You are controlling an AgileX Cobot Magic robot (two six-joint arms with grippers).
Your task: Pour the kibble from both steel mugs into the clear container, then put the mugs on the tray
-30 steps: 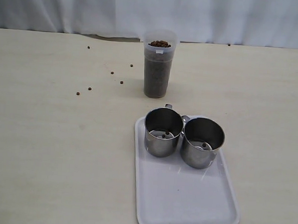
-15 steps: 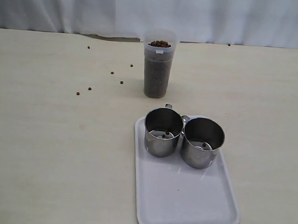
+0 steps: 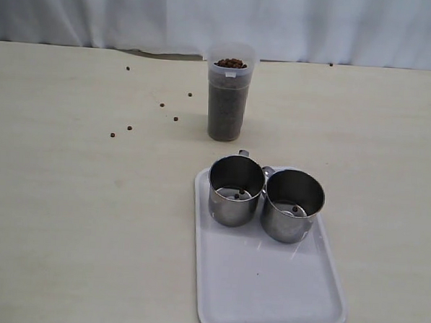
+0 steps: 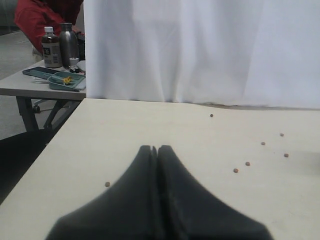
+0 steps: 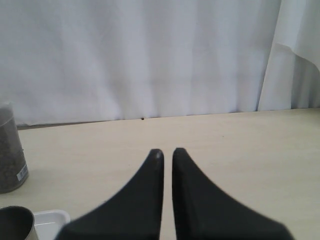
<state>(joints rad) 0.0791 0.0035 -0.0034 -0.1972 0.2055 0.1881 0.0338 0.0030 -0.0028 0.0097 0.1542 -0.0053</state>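
Steel mugs sit unmoved and nearly empty on the tray, kibble fills the cup, all well apart from the left gripper and right gripper, both closed on nothing, so the task looks finished.

steel mug cropped, clear container cropped

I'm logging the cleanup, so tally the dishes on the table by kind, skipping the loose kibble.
steel mugs: 2
clear container: 1
tray: 1
Total: 4
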